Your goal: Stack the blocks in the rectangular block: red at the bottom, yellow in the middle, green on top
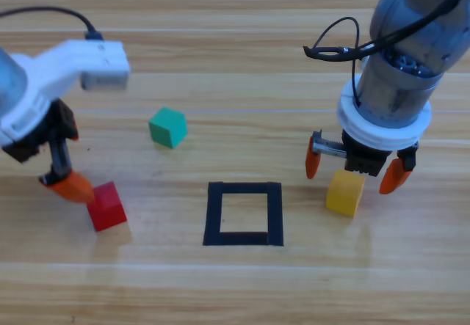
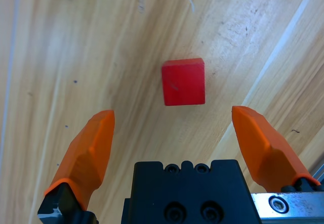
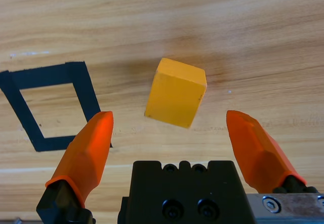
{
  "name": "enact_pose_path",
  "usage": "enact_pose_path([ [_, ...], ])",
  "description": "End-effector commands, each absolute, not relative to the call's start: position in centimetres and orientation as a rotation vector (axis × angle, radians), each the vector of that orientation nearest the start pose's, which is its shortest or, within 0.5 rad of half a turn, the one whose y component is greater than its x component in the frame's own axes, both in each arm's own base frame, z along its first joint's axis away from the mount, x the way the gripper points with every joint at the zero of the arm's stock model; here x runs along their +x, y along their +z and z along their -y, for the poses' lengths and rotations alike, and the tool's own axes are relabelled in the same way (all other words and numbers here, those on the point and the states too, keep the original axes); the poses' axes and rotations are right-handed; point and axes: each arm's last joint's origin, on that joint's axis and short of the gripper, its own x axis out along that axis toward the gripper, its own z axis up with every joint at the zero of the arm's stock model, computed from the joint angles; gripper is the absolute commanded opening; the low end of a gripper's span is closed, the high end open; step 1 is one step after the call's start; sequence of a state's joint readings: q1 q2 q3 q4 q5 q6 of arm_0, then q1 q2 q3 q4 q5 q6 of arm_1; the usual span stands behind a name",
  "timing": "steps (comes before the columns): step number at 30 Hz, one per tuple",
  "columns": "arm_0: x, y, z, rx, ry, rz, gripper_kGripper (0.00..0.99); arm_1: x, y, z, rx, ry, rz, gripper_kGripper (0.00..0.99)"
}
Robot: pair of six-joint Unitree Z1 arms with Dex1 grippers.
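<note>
Listing the table's contents: three cubes of equal size, one taped outline, two arms. Red cube [image 1: 107,206]: resting on the wood at the left, well apart from the rectangular block [image 1: 243,213], with nothing in or on it. Left gripper [image 1: 64,182]: just beside the red cube on its left, jaws spread wide; in the left wrist view the cube [image 2: 183,82] sits ahead of the two orange jaws, between their lines but not yet between their tips. Yellow cube [image 1: 346,192]: on the wood to the right of the outline, near it but outside the tape. Right gripper [image 1: 357,167]: directly over the yellow cube, jaws released and standing either side of it without contact; the right wrist view shows the cube [image 3: 176,92] turned at an angle to the jaws. Green cube [image 1: 168,127]: alone, up and left of the outline, untouched. Handling, by judgement: small rigid cubes, probably light, smooth-faced and likely to skid or twist if pinched on corners. Recommended hold: two opposite flat faces, mid-height, jaws squared to the faces; the yellow cube's skew suggests a wrist turn first. Order of work: red belongs at the bottom, so the left side's pick would reasonably lead.
</note>
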State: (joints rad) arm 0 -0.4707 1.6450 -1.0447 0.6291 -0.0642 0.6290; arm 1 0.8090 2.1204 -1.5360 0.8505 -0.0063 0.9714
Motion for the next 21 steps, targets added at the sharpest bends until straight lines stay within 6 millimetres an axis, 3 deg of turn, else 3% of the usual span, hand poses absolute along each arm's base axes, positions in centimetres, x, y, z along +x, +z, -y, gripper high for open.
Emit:
enact_pose_path([
  [1,24.5,22.1,15.4,0.867,-0.866,-1.139,0.99,28.2,17.6,-30.9,0.169,-0.131,-1.547,0.986],
  [21,26.5,17.5,17.6,0.866,-0.828,-1.184,0.99,28.9,15.5,-31.2,0.187,-0.229,-1.519,0.937],
])
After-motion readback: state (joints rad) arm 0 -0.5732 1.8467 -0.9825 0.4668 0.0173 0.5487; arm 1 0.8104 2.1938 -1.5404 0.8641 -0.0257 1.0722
